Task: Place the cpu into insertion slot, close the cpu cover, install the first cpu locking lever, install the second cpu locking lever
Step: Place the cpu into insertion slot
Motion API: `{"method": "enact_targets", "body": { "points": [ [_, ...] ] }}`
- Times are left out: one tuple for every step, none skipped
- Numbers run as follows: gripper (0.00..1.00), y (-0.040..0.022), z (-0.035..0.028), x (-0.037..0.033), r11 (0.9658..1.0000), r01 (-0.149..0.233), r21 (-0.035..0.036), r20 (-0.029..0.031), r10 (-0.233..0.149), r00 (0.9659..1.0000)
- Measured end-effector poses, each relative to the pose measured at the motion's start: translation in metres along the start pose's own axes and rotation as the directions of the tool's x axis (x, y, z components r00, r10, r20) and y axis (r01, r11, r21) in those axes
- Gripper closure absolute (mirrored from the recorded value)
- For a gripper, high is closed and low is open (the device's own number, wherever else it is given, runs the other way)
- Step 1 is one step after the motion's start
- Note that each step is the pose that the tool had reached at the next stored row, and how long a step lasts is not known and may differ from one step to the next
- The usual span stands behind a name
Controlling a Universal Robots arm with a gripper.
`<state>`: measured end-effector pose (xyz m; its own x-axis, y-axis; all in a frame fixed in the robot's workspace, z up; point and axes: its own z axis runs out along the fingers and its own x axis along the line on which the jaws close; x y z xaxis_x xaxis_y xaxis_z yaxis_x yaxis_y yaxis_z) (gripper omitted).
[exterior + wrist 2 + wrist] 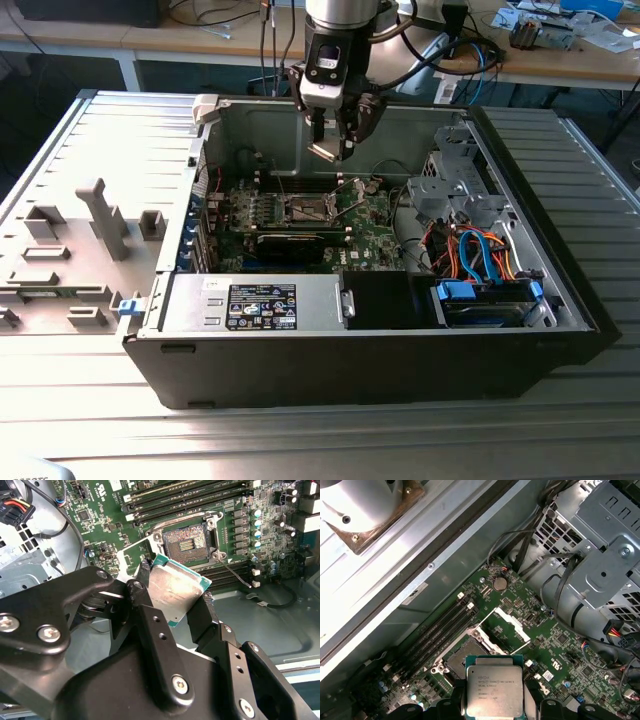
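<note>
The end effector point(330, 150) is clenched on the cpu point(175, 592), its fingers point(145, 600) pinching two opposite edges with the metal top facing the wrist cameras. It hangs inside the open computer case point(400, 345), above the motherboard point(372, 215) and clear of it. The insertion slot point(186, 542) lies bare and dark-centred below. The cpu cover point(511, 625) is swung up off the slot on its hinge, so the way down looks free. The step in hand appears to be seating the chip, and it has hardly started. Doing it well likely means squaring the chip's edges to the silver rim while it is in the air. In the second wrist view the two look somewhat turned against each other, though the camera's angle may cause that. The chip should go down level, without sliding across the contacts and without downward force. The raised cover and the thin lever point(235, 575) beside the socket are the things most apt to snag a finger.
</note>
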<state>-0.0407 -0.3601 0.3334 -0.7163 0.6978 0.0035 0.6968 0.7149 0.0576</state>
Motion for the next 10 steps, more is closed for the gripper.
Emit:
{"method": "enact_targets", "body": {
  "points": [
    [0.46,0.0,0.0,0.0,1.0,-0.001,0.0,0.0,0.001,1.0],
    [0.46,0.0,0.0,0.0,1.0,-0.002,0.0,0.0001,0.002,1.0],
    [0.46,0.0,0.0,0.0,1.0,-0.002,0.0,0.0002,0.002,1.0],
    [0.46,0.0,0.0001,0.0,1.0,-0.003,0.0,0.0002,0.003,1.0],
    [0.46,0.0,0.0001,0.0,1.0,-0.004,0.0,0.0002,0.004,1.0],
    [0.46,0.0,0.0001,0.0,1.0,-0.004,0.0,0.0002,0.004,1.0],
    [0.46,0.0,0.0001,0.0,1.0,-0.004,0.0,0.0002,0.004,1.0],
    [0.46,0.0,0.0001,0.0,1.0,-0.005,0.0,0.0003,0.005,1.0],
    [0.46,0.0,0.0001,0.0,1.0,-0.005,0.0,0.0003,0.005,1.0],
    [0.46,0.0,0.0001,0.0,1.0,-0.005,0.0,0.0004,0.005,1.0]
  ]
}}
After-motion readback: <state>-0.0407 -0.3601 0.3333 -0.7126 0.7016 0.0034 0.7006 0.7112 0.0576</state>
